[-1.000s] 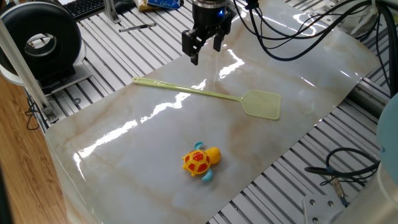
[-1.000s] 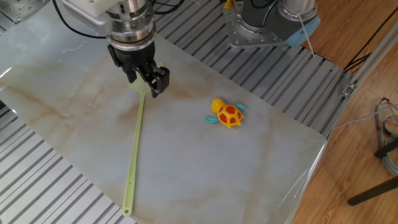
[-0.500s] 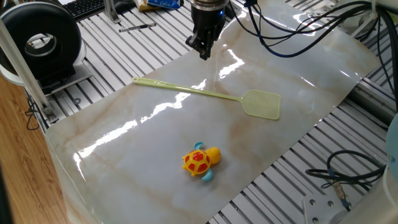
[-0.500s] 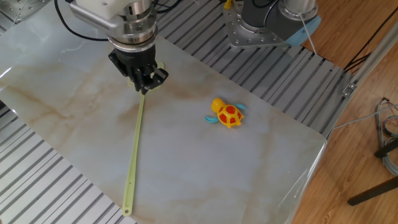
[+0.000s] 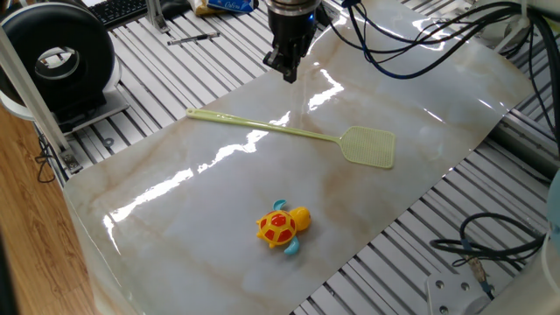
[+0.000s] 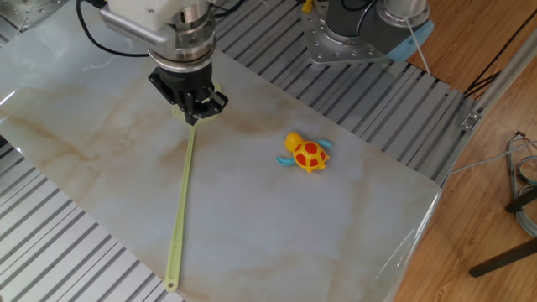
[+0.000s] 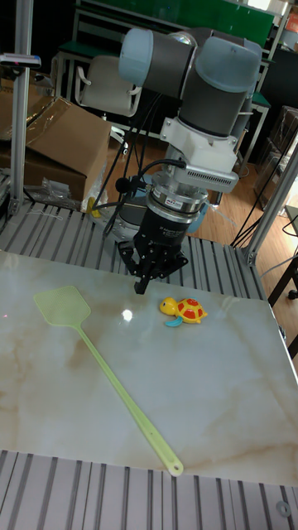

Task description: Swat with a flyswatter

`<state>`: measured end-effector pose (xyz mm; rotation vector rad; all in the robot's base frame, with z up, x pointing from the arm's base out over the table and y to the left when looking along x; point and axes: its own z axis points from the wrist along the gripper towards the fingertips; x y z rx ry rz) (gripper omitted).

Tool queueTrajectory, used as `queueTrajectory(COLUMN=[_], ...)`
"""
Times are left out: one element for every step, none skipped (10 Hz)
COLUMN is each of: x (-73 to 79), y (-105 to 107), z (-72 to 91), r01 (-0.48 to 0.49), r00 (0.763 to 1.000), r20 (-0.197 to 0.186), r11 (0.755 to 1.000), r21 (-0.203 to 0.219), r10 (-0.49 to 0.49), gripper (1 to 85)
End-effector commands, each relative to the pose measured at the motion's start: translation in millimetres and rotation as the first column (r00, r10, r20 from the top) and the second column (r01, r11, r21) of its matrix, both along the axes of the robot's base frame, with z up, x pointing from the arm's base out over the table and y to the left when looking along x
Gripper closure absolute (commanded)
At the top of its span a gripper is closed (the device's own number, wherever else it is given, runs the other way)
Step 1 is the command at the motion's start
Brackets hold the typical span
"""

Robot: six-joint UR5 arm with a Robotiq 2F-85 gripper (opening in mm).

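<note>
The pale yellow-green flyswatter [image 5: 289,131] lies flat on the marble tabletop, its mesh head [image 5: 369,146] to the right in one fixed view. In the tall fixed view the flyswatter [image 7: 116,389] runs diagonally from its head [image 7: 62,308] towards the front edge. My gripper [image 5: 287,75] hangs above the table with its fingers together and nothing held, clear of the flyswatter. In the other fixed view the gripper [image 6: 195,117] covers most of the head, and the handle [image 6: 182,205] runs towards the camera. The orange-and-yellow toy turtle [image 5: 282,226] sits apart from the flyswatter.
Ribbed metal table [image 5: 157,70] surrounds the marble sheet. A black round device [image 5: 59,61] stands at the left, with a keyboard and pens behind. Black cables [image 5: 411,44] trail from the arm, more cables [image 5: 481,245] lie at the right, and the robot base [image 6: 361,33] is bolted nearby.
One second ago the fingers stood apart; since half a second ago they are together. The gripper has barely shifted. Flyswatter and turtle have not moved.
</note>
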<state>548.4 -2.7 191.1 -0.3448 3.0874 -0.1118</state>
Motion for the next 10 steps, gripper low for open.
queueTrajectory(x=[-2.1,-5.3,-3.0,-2.7,-1.6,4.3,5.1,3.4,11.6,23.1], y=[7.0,7.6,17.9,18.3,15.0,7.8,13.0,20.5,27.5,22.6], z=[1.3,3.3,3.9,4.0,4.0,4.5,4.5,4.4,-4.8,-18.6], r01=[-0.053,-0.076,-0.094,-0.107,-0.149,-0.191,-0.212,-0.237,-0.254,-0.294], r00=[0.999,0.997,0.996,0.994,0.989,0.981,0.977,0.971,0.967,0.955], r20=[0.004,0.004,0.018,0.019,0.022,0.039,0.045,0.045,0.046,0.044], r11=[0.998,0.996,0.992,0.991,0.987,0.981,0.976,0.969,0.963,0.953], r21=[0.034,0.042,0.081,0.082,0.066,0.032,0.049,0.077,0.094,0.067], r10=[0.053,0.076,0.093,0.106,0.148,0.189,0.21,0.234,0.251,0.292], gripper=[76.0,77.0,77.3,77.3,72.0,66.0,55.3,38.3,33.0,31.7])
